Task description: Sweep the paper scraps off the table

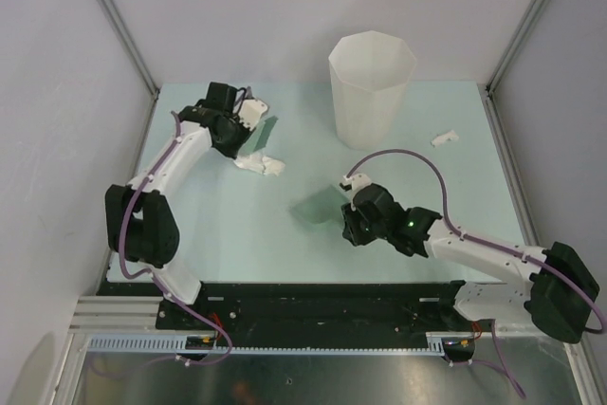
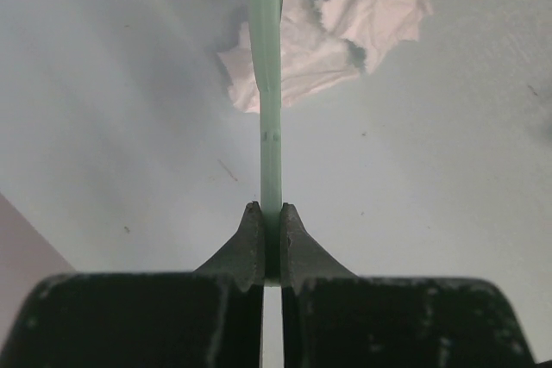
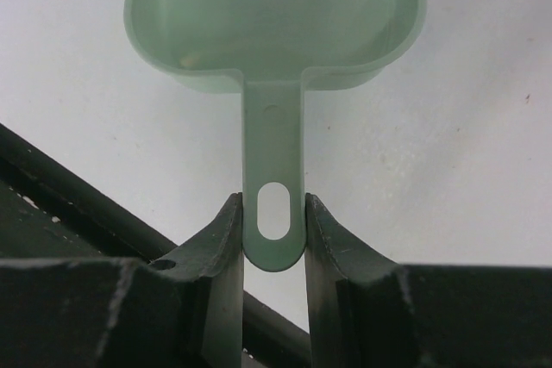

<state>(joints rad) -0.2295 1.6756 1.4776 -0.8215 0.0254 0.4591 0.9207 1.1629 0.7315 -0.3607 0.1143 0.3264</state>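
Observation:
My left gripper [image 1: 239, 123] [image 2: 271, 213] is shut on a thin pale green sweeper blade [image 1: 268, 131] [image 2: 270, 84], seen edge-on in the left wrist view. A crumpled white paper scrap [image 1: 263, 164] [image 2: 345, 36] lies on the table [image 1: 228, 234] right against the blade's far end. Another paper scrap [image 1: 444, 138] lies at the far right. My right gripper [image 1: 353, 218] [image 3: 273, 204] is shut on the handle of a green dustpan [image 1: 318, 206] [image 3: 276, 15], which is held in the air mid-table with nothing visible in its scoop.
A tall white faceted bin [image 1: 372, 87] stands at the back centre-right. Grey walls and metal rails enclose the table. The black base rail [image 1: 313, 296] runs along the near edge, also visible in the right wrist view [image 3: 78, 204].

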